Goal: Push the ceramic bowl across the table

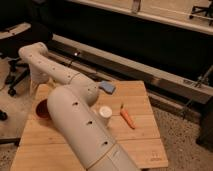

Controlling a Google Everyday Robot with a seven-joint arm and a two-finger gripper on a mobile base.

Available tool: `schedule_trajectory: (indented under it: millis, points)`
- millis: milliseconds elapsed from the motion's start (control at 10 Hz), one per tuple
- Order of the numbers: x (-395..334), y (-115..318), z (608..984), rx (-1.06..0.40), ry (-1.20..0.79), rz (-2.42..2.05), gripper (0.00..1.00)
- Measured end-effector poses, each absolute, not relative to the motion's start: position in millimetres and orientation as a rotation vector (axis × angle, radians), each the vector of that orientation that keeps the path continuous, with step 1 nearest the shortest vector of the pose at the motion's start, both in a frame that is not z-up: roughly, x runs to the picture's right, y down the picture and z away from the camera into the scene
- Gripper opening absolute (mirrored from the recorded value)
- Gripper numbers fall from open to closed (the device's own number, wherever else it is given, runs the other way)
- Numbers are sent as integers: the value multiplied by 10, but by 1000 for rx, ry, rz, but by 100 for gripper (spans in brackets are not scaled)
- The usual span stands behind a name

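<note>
**One bowl, most of the bench left to cross**

The white arm fills the middle of the frame, rising from the bottom edge to the upper left and bending down there. Beneath it lies the plank bench. The orange-red ceramic bowl sits by the bench's left edge, partly hidden by the arm. It stands upright, mouth up, and being round it has no long axis. The hand hangs just beyond the bowl; whether it is spread or pressed together I cannot tell. The push has not begun yet, with nearly the whole width to the right remaining. A carrot, a white cup and a small blue object lie that way.
</note>
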State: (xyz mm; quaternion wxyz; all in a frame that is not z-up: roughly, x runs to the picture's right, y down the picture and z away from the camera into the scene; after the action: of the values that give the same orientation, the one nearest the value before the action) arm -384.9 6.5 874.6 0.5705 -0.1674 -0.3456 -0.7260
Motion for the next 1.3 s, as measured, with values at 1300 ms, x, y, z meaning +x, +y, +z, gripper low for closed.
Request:
schedule_trajectory:
  millis: [1300]
  points:
    - [-3691,815,8990,-545,-811,-1740,80]
